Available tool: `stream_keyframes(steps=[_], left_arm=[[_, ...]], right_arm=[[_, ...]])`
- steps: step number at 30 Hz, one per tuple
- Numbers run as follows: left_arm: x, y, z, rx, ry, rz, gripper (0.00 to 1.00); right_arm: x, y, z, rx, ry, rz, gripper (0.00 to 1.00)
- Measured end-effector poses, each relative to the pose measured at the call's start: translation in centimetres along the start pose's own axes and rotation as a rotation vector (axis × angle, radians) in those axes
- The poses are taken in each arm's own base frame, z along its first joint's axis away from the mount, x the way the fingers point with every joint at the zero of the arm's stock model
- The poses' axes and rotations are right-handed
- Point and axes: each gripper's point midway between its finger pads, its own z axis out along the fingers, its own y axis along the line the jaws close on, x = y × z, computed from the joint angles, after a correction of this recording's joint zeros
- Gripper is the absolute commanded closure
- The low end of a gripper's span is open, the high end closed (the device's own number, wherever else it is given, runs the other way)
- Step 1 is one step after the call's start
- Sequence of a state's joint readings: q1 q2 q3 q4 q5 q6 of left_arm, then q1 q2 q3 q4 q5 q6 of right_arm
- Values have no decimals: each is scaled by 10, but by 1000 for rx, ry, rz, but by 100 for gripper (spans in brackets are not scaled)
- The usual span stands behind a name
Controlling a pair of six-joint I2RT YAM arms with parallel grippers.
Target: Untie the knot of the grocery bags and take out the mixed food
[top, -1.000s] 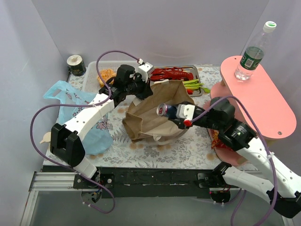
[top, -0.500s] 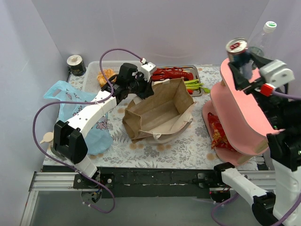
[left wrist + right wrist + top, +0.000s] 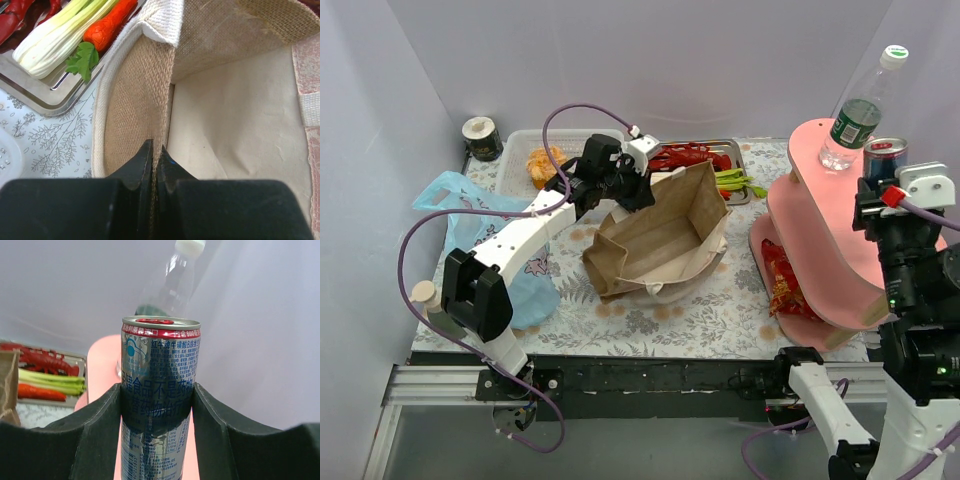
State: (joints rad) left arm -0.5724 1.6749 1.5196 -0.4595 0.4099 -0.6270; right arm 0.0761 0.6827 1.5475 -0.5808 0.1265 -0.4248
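My left fingers pinch the stiff brown burlap bag, seemingly emptied; my right fingers hold the slim drink can.

The brown bag lies open in the middle of the desk; the light-blue bag is crumpled at the left edge. Lobster, leek and carrot lie at the far edge, the red packet near the right edge. The slim can is upright between the right fingers.
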Motion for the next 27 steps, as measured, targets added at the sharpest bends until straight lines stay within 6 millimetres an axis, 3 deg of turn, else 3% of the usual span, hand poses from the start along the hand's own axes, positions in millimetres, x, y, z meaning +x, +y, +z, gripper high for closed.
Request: stream_keyframes(steps=[5,8,20,27], left_arm=[[1,-12,3,23,7,19,100],[3,-23,6,45,14,33,100],[10,-39,10,97,26,37,99],[11,-43,10,110,28,41,98]], right_arm=[[56,9,8,21,174,-14,99],[76,12,13,25,239,-24,99],[81,15,23,42,210,-15,99],[88,3,38,127,232,-24,99]])
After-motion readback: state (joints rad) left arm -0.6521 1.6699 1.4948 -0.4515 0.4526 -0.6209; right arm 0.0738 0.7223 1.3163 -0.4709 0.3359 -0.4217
